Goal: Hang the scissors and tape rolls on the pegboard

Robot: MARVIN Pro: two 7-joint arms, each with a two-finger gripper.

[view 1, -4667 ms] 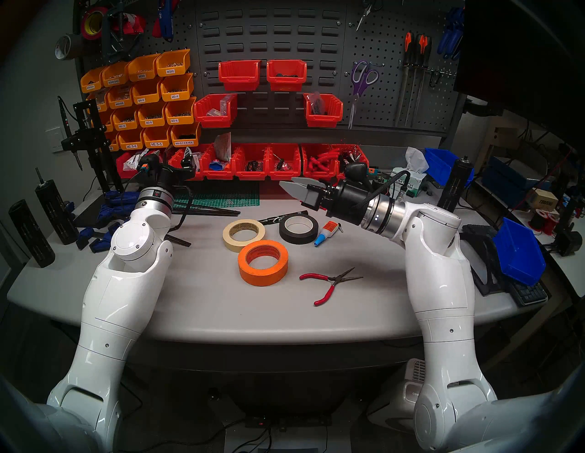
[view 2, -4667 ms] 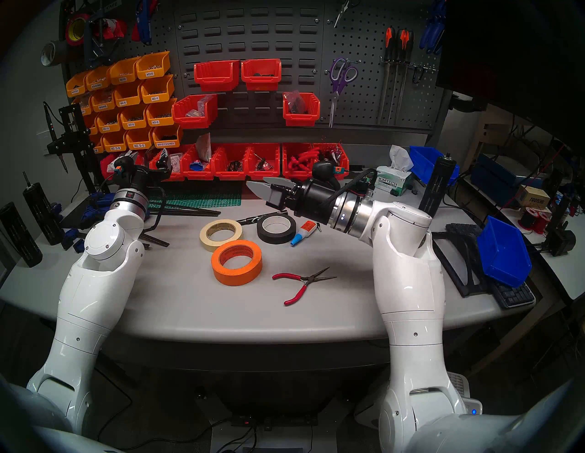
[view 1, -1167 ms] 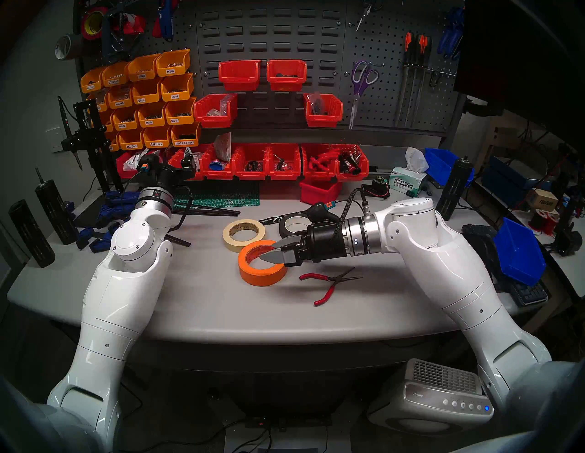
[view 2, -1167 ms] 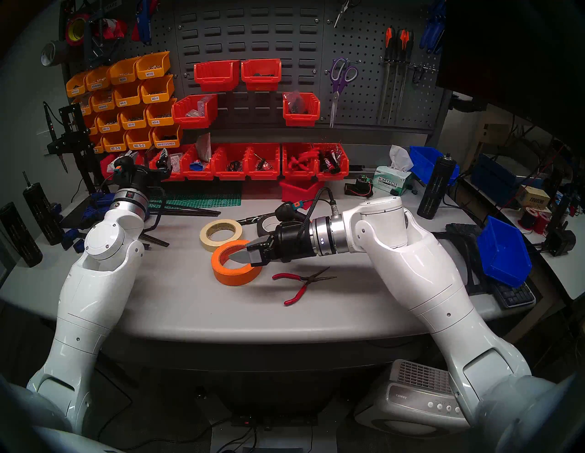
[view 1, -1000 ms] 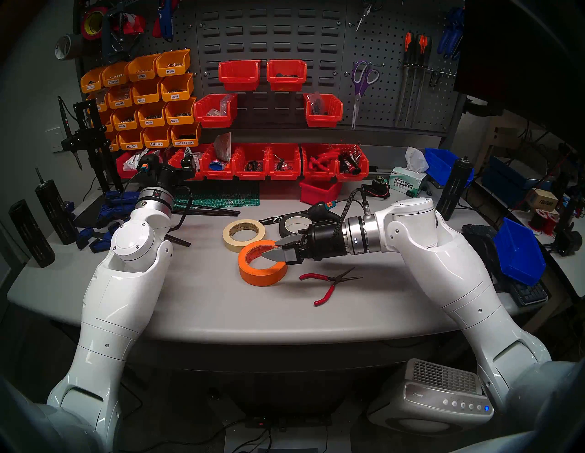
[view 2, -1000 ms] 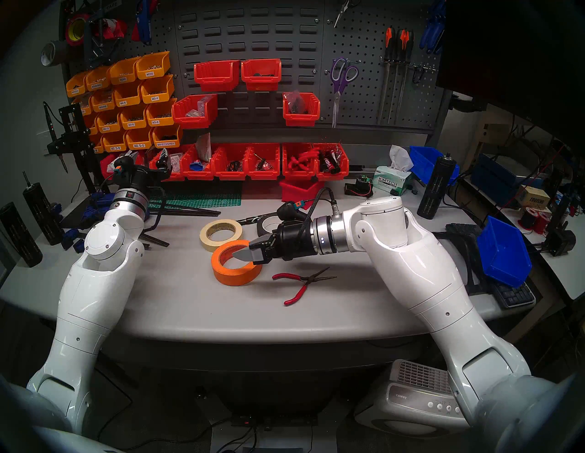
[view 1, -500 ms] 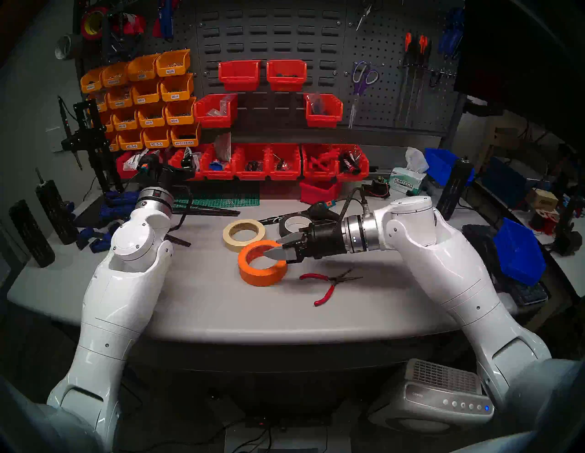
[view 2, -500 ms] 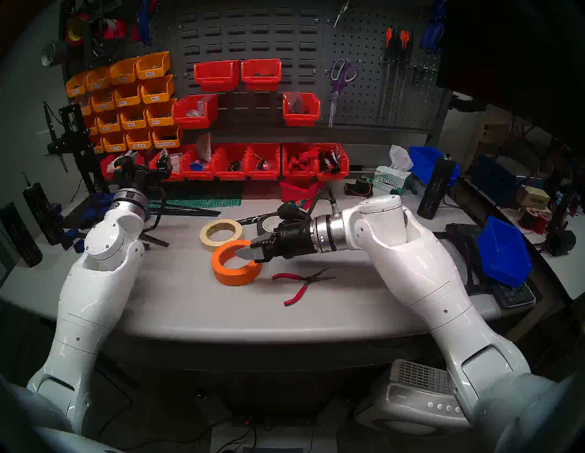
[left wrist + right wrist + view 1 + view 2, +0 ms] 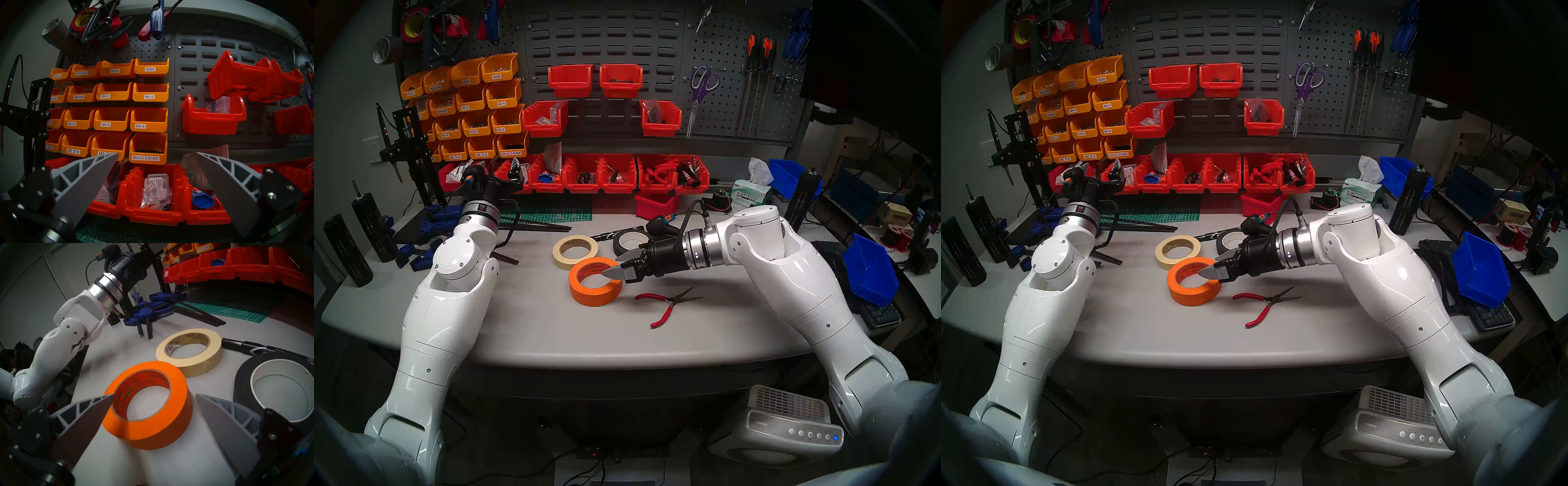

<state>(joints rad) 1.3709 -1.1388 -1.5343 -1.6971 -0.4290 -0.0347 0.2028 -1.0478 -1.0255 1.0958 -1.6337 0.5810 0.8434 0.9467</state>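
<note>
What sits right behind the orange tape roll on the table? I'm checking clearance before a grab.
Behind the orange tape roll lies the cream masking tape roll, flat and very close; contact cannot be told. Farther back lies a black marker, its far end showing behind the black tape roll.

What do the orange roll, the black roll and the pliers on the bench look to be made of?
Orange tape roll: matte paper-like tape on a printed core, probably cardboard. Black tape roll: dull black tape, possibly cloth or crepe, around a smooth whitish core. Pliers: dark bare-metal jaws; glossy red handles, seemingly a plastic or rubber coating.
</note>
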